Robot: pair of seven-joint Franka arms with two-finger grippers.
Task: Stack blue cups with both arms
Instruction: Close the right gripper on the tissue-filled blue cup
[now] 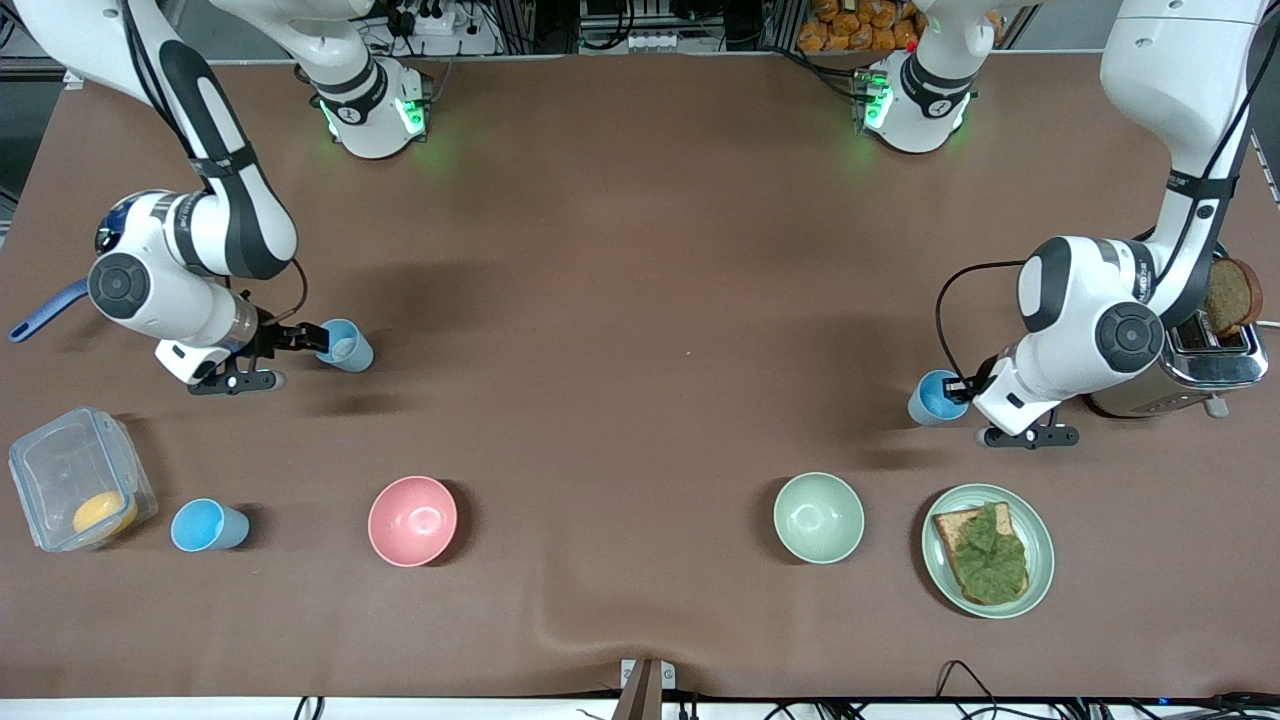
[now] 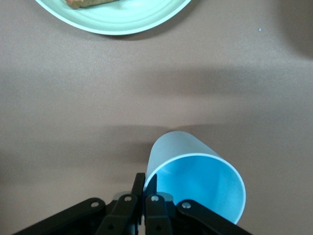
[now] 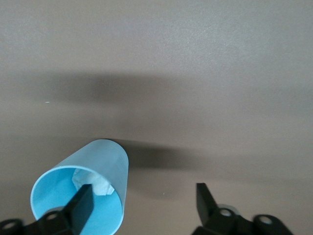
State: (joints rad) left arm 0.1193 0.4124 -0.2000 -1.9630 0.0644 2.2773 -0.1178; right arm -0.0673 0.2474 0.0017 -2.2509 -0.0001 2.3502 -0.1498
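Jaws pinching cup [image 2: 195, 183] rim, left gripper [image 2: 145, 188]

the left arm comes down from its base, its elbow bent and its forearm low over the table. the left gripper [image 1: 962, 390] [image 2: 145, 188] has its fingers pressed together on the rim of a blue cup [image 1: 935, 397] [image 2: 198, 181]. the right arm is bent the same way at its own end. the right gripper [image 1: 312, 345] [image 3: 144, 200] stands with its jaws wide apart, one finger inside another blue cup [image 1: 346, 345] [image 3: 83, 193].
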